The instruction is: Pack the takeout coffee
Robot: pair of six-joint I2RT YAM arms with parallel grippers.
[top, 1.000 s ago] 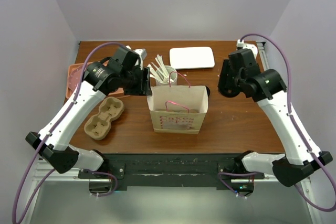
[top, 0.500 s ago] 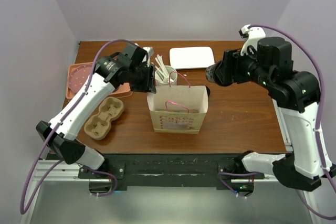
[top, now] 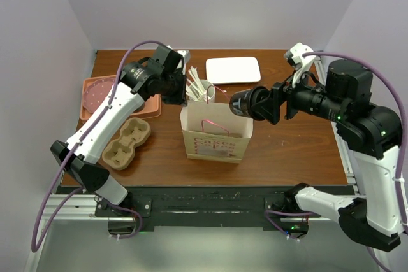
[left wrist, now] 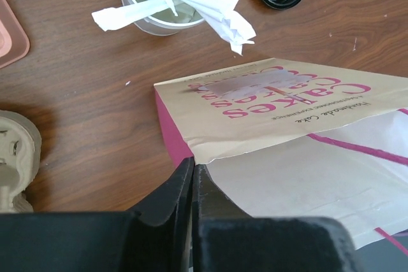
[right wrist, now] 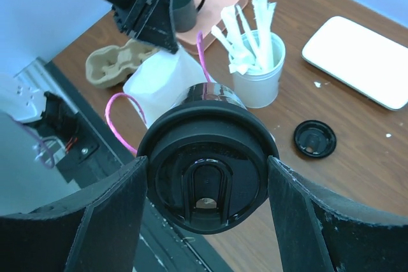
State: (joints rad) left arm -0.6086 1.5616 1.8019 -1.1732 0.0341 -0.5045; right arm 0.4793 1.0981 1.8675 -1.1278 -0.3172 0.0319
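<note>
Above the 2 o'clock corner of the paper bag [top: 215, 133], which stands at the middle of the desk [top: 287, 151], the takeout coffee [top: 241, 101] is held in the air by the right fingers [right wrist: 108, 221]. They are set wide around the cup just under its black lid. In the top view the cup appears well tilted, with its base toward 9 o'clock. The left fingers [left wrist: 169, 199] are pressed together on the rim of the bag at its 10 o'clock corner, so the mouth seems to be held open for the cup.

The step in hand is judged to be the carrying of the coffee to the bag; nothing is placed inside yet. For the next move, the cup would need to be brought over the open mouth, turned upright and lowered between the pink handles without the rim being pushed down. The stirrer cup [top: 203, 91] at 12 o'clock of the bag should not be knocked.

The inside of the bag can be seen only in part, and the width of its mouth is hard to judge. The body of the cup is hidden behind its lid in the right wrist view. How much paper is pinched by the left fingers cannot be told. Part of the print on the bag is blurred.
</note>
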